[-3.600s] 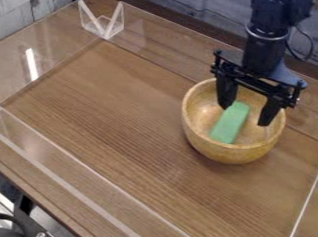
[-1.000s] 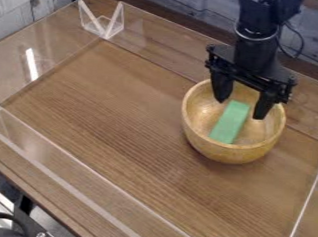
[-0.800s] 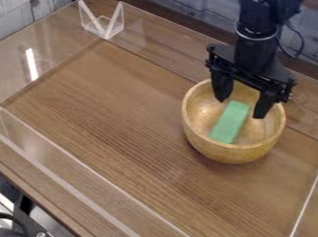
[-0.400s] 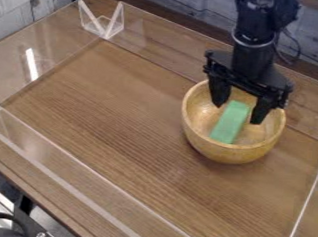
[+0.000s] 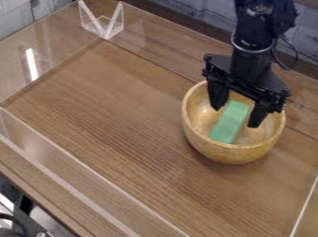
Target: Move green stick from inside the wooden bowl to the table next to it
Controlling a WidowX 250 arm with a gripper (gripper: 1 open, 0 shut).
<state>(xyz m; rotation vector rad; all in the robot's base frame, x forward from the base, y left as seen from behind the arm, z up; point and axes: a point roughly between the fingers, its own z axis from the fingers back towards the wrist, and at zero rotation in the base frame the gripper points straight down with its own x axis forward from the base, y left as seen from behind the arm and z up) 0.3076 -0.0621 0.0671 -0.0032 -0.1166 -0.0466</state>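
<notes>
The single view shows the desk from above and to one side, with clear acrylic walls along its edges; these walls are hard to trace because they read only as faint reflections and bright edge lines. The wooden bowl stands toward the right side of the desk, and its far rim is covered by the arm's black hardware. The green stick lies inside the bowl, slanted from the near-left of the bowl floor up toward the far right; its upper end shows between the gripper's fingers, so its full length can be seen. The gripper points straight down over the bowl with its jaws spread wide apart, one finger to the left of the stick and one finger to the right. The fingertips sit at or just below rim level, inside the bowl opening. Whether either finger touches the stick or the bowl wall cannot be determined from this angle. The stick is not clamped. The arm rises out of the top edge of the picture and is cut off there. A small clear folded stand sits at the far left corner, its shape indistinct.
</notes>
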